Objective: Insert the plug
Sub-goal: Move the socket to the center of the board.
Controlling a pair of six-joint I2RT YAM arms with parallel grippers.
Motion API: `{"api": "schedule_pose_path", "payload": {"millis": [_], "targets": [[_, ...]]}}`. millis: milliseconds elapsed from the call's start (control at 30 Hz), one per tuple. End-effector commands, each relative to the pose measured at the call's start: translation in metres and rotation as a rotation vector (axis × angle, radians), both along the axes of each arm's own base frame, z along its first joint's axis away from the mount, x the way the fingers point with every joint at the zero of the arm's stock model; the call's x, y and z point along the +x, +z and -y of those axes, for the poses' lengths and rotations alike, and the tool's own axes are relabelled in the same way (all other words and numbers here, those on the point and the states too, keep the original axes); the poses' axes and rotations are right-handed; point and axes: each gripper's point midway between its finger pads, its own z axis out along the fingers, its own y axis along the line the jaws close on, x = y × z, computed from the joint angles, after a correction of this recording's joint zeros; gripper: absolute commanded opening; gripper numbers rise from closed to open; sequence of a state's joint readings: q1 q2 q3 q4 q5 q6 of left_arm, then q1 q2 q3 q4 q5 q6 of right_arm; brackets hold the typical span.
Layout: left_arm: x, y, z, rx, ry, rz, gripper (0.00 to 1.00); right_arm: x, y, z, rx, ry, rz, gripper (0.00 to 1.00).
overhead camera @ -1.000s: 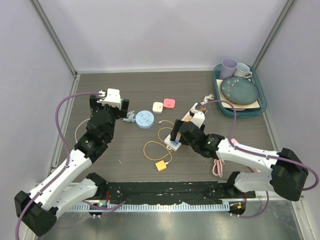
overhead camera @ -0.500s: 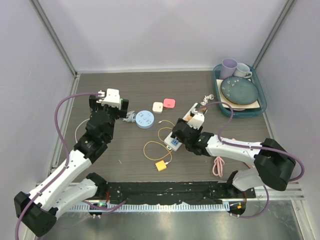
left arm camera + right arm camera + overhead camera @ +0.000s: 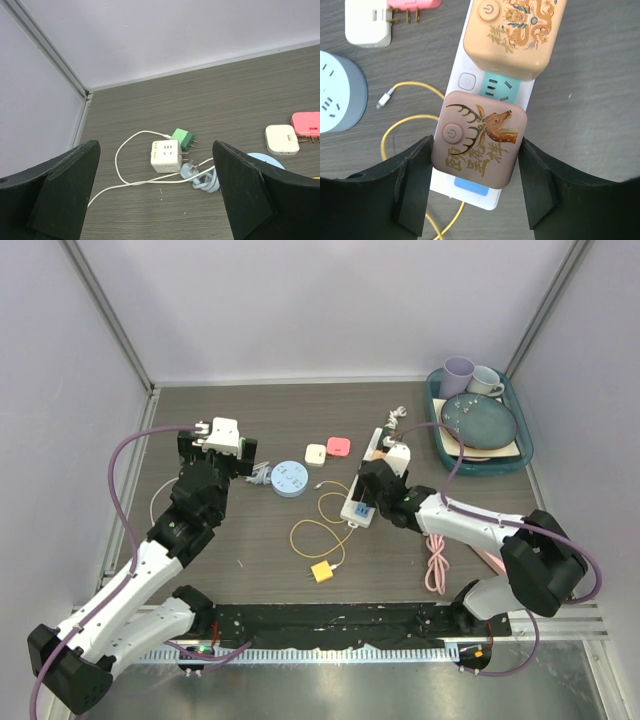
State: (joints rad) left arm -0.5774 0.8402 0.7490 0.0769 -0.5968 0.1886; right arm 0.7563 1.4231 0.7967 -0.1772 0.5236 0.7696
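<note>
The tray [image 3: 495,467] holds a plate [image 3: 480,421], cup [image 3: 457,375] and mug [image 3: 487,381]; the right gripper [image 3: 476,146] clamps the plug [image 3: 482,135] seated in the power strip [image 3: 469,80], while the left gripper [image 3: 155,152] gapes wide, empty.

Brown deer-print plug [image 3: 479,145], white strip [image 3: 464,95]

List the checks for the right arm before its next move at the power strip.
1. The deer-print plug lies between the fingers of the right gripper: ok.
2. Firm grip on it: cannot tell; contact at its sides is unclear.
3. The deer-print plug is seated in the power strip: cannot tell from above.
4. The dragon-print plug is clear of the fingers: ok.
5. The left gripper is open, empty and away from the strip: ok.
</note>
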Motion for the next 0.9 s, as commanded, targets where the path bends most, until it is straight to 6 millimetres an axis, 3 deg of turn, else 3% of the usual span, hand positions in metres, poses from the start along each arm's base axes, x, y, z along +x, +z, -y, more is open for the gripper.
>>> {"api": "schedule_pose_path", "payload": {"millis": [0,200,333,500,633,867], "targets": [[-0.001,0.014,0.0,-0.03,-0.006,0.044,1.0,0.042,0.014,0.03,-0.096,0.074,0.048,0.3],[0.0,0.013,0.0,-0.025,-0.004,0.043,1.0,0.078,0.009,0.057,-0.23,0.256,0.02,0.27],[0.0,0.013,0.0,-0.024,-0.004,0.042,1.0,0.08,-0.01,0.05,-0.21,0.416,-0.036,0.2],[0.0,0.012,0.001,-0.024,-0.007,0.039,1.0,0.087,-0.026,0.068,-0.199,0.425,-0.08,0.18],[0.0,0.012,0.001,-0.022,-0.012,0.039,1.0,0.081,-0.041,0.066,-0.153,0.426,-0.137,0.11],[0.0,0.012,0.002,-0.024,-0.016,0.04,1.0,0.051,-0.083,0.077,-0.112,0.313,-0.295,0.09]]}}
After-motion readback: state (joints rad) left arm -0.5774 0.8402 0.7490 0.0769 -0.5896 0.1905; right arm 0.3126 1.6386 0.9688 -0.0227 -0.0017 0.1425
